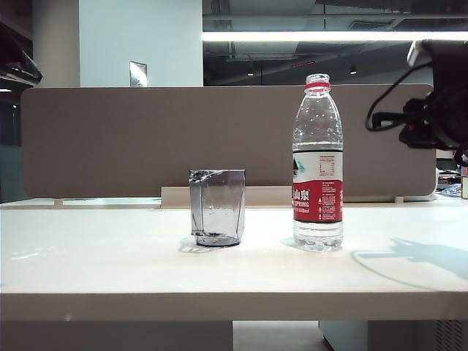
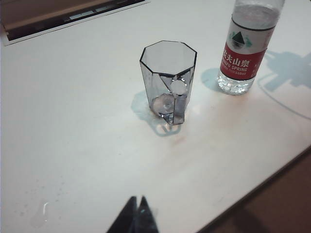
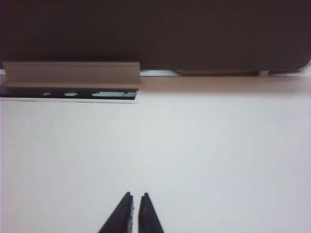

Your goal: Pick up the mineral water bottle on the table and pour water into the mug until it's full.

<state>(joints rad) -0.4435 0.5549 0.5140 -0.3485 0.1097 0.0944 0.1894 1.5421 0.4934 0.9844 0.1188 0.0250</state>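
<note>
Two task items stand upright on the white bench (image 1: pixel 88 256) — mug (image 1: pixel 217 207) at frame centre, uncapped mineral water bottle (image 1: pixel 317 164) just right of it, apart. Right claw (image 3: pixel 135 213): tips nearly together, holding nothing, over bare bench; its arm sits at the exterior view's upper right. Left claw (image 2: pixel 137 217): narrow, empty, short of the mug.

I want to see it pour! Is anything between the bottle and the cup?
No. The mineral water bottle and the mug stand apart on the table with only bare tabletop between them.
</note>
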